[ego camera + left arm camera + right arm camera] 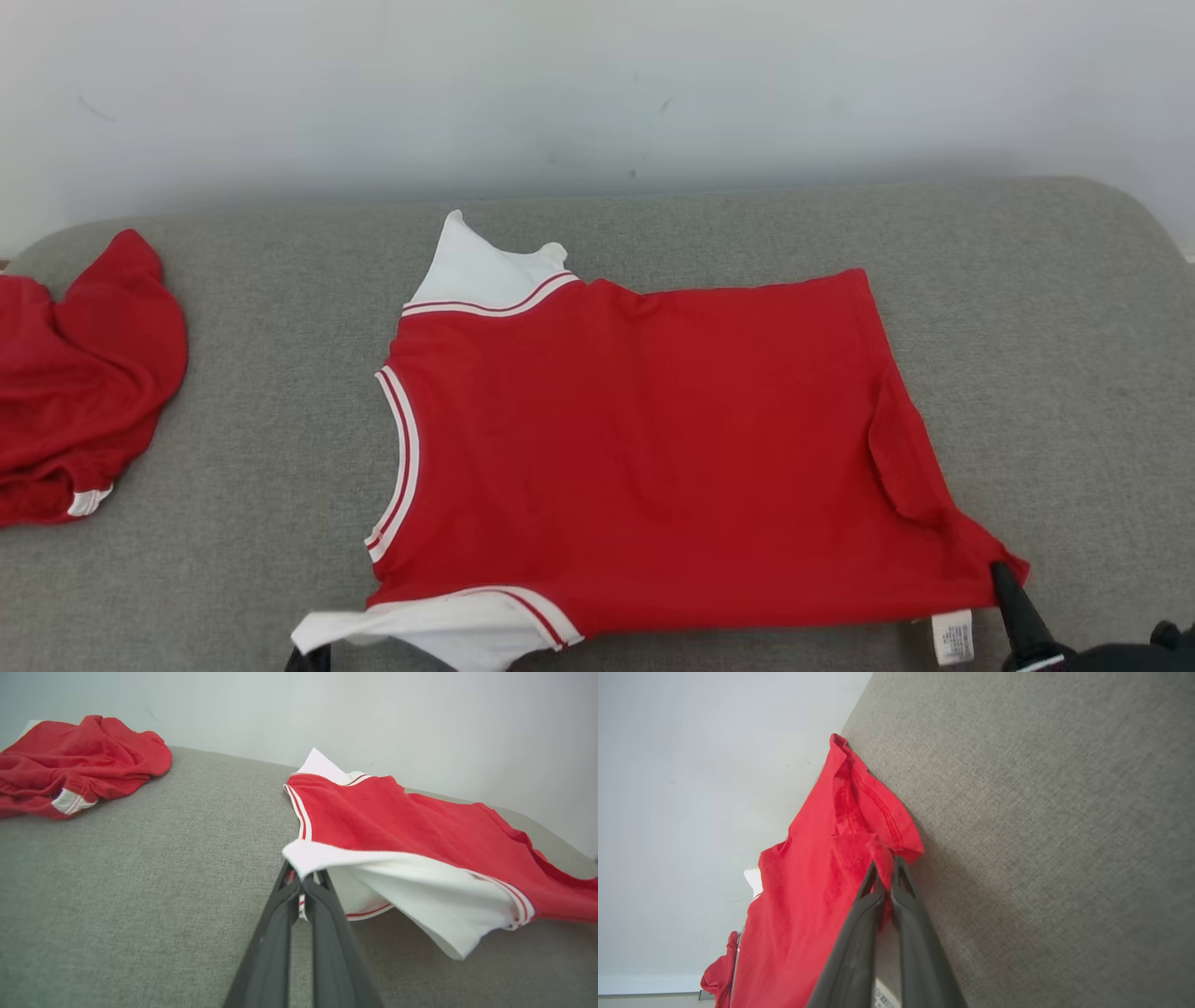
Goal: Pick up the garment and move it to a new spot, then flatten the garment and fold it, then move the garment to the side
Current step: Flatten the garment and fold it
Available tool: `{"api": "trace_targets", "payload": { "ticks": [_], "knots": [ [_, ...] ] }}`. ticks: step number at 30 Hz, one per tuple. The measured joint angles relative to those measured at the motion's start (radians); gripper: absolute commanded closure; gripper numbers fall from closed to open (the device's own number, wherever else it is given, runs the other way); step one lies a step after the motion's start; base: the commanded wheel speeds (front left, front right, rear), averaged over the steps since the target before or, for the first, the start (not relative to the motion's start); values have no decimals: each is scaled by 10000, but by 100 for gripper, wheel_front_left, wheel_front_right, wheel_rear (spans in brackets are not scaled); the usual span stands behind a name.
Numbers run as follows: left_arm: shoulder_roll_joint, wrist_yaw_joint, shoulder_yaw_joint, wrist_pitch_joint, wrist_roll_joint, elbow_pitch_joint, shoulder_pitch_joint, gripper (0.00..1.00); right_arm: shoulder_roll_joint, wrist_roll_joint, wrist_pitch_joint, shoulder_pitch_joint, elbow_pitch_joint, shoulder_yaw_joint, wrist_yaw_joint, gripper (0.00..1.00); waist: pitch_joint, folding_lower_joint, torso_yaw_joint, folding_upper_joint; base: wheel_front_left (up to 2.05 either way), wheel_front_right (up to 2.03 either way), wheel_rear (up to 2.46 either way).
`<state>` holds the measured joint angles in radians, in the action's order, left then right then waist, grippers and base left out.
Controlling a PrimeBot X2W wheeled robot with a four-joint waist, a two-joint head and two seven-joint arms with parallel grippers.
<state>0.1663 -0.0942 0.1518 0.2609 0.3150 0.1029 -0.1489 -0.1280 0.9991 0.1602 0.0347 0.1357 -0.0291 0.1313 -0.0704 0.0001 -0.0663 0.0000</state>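
Note:
The garment (635, 448) is a red shirt with white sleeves and striped trim, spread across the grey cushion with its neck to the left and hem to the right. My left gripper (303, 877) is shut on the near white sleeve (420, 882), which hangs lifted off the cushion; in the head view that gripper (308, 658) just shows under the sleeve at the bottom edge. My right gripper (885, 865) is shut on the near hem corner (873, 851), and in the head view it (1001, 569) pinches the shirt's lower right corner.
A second red garment (79, 383) lies crumpled at the left end of the grey cushion (280, 373). A pale wall (597, 84) runs along the back. A white care label (952, 637) hangs from the held shirt's hem.

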Motion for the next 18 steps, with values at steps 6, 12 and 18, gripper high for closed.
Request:
{"api": "trace_targets", "payload": {
  "ticks": [6,12,18],
  "knots": [
    [249,316,150,-23,-123,130,857,100,382,-182,589,-364,-460,-418,0,100,7,0,-66,1,0,0,0],
    [600,715,274,-387,-221,-286,2329,100,616,-755,1051,-1356,-295,-596,-6,100,-173,0,-144,0,0,0,0],
    [784,1216,412,-566,-157,-1735,4005,100,704,-1379,1152,-2699,583,-539,-6,100,-474,1,-270,1,0,0,0]
  ]
}}
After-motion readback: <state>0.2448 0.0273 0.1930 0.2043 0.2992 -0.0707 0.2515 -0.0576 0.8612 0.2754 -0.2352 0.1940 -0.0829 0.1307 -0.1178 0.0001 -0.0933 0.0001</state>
